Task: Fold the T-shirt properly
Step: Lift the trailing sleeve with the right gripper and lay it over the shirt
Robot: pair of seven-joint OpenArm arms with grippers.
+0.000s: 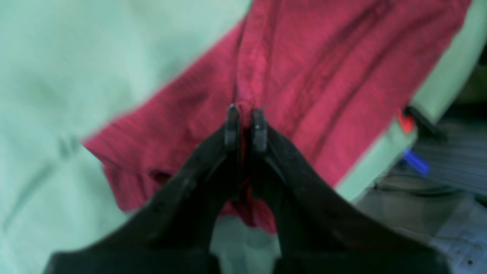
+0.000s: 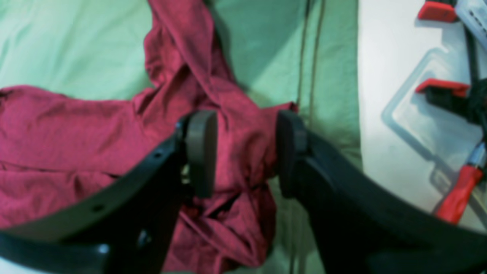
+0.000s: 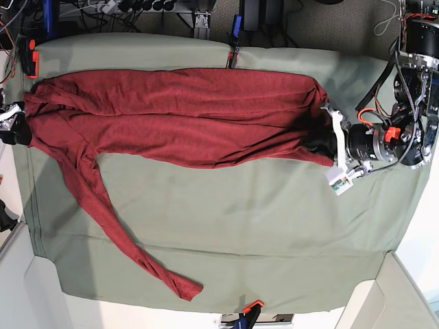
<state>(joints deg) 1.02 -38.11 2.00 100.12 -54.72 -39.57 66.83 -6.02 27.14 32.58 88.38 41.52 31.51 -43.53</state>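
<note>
The left fingers (image 1: pixel 245 114) are pinched nearly closed on a ridge of the T-shirt (image 3: pixel 178 116), the right fingers (image 2: pixel 243 152) gape wide astride its bunched end, and the limp, light knit, stretched between them across the desk (image 3: pixel 274 226), is best gripped at hem and shoulders.

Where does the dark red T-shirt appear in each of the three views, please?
Left wrist: T-shirt fills centre and upper right, pinched by the left gripper.
Right wrist: left and centre, between the open right gripper fingers.
Base: across the upper table, one sleeve trailing down-right.
Shared landmark: green table cloth.
</note>
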